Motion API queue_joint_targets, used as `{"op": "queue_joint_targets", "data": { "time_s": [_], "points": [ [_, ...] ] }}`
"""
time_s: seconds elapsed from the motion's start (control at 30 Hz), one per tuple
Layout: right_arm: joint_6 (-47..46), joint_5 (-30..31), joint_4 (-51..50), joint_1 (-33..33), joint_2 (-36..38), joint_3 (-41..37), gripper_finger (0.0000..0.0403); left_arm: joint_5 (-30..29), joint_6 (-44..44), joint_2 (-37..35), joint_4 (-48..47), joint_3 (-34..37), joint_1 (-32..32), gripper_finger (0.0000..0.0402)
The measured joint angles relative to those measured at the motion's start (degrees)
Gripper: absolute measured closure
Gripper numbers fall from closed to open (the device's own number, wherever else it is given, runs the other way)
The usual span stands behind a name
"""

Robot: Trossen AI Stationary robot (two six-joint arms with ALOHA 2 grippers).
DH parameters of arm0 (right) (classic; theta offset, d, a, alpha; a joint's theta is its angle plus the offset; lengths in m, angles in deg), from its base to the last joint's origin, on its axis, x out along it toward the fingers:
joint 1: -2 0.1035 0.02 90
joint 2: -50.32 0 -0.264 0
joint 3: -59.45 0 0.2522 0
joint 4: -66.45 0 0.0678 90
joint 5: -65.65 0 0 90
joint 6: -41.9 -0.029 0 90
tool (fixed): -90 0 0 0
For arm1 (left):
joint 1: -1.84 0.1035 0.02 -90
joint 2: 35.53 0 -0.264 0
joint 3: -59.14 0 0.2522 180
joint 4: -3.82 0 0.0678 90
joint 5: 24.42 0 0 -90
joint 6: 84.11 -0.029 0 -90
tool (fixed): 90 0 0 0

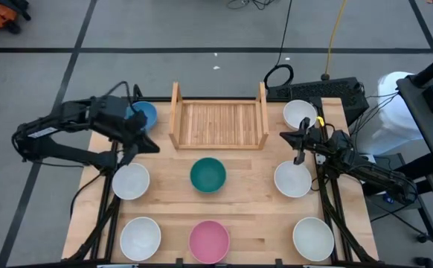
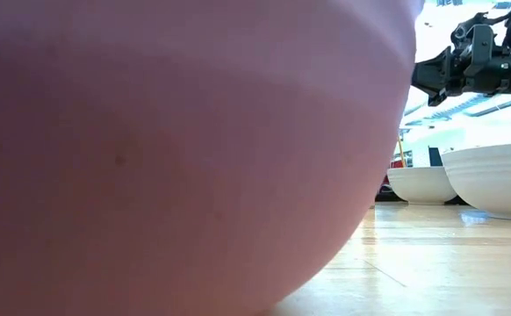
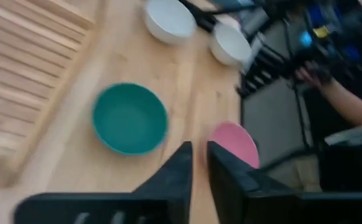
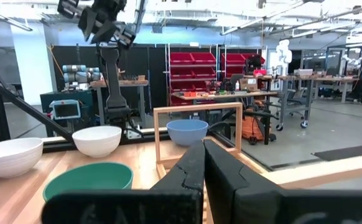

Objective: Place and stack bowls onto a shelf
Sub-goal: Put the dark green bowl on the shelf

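Light-wood slatted shelf w/ two upright side panels sits at the far-centre of the wooden worktop, nothing on it. Round shallow bowls spread around it: blue bowl just left of the shelf, partly under the left arm; teal green bowl in front of the shelf, centre; pink bowl at the near edge, filling most of the low view. White bowls: three on the right side, two on the left. Left tool hovers betw blue bowl and left white one, fingers narrow, nothing held. Right tool above the worktop betw the two far right white bowls, fingers closed together, empty. Black keyboard behind the worktop's far-right edge.
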Motion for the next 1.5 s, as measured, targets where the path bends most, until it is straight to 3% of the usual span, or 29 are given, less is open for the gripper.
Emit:
{"op": "queue_joint_targets", "data": {
  "time_s": [0.1, 0.8, 1.03, 1.17, 1.27, 1.5],
  "points": [
    [0.0, 0.0, 0.2, 0.01, 0.0, 0.02, 0.0403, 0.57, -0.45, 1.57, -0.09, 0.02, 0.04, 0.0393],
    [0.0, -0.03, 0.17, 0.0, 0.0, 0.0, 0.0403, -1.1, -4.89, 14.04, -0.42, 0.02, 0.04, 0.0353],
    [-0.02, -0.13, 0.18, 0.01, 0.0, 0.0, 0.0403, -1.13, -18.54, 17.48, -0.68, 0.04, -1.31, 0.0347],
    [-0.02, -0.15, 0.18, 0.0, 0.0, 0.0, 0.0403, -1.12, -23.38, 18.17, -0.57, 0.04, -2.4, 0.0372],
    [-0.01, -0.15, 0.2, -0.01, 0.0, 0.0, 0.0403, -1.14, -23.6, 18.24, -0.57, 0.04, -2.54, 0.0395],
    [0.0, -0.15, 1.51, 0.01, 0.0, 0.0, 0.0403, -6.28, -18.77, 18.22, -0.57, 0.04, -2.49, 0.037]
  ]
}}
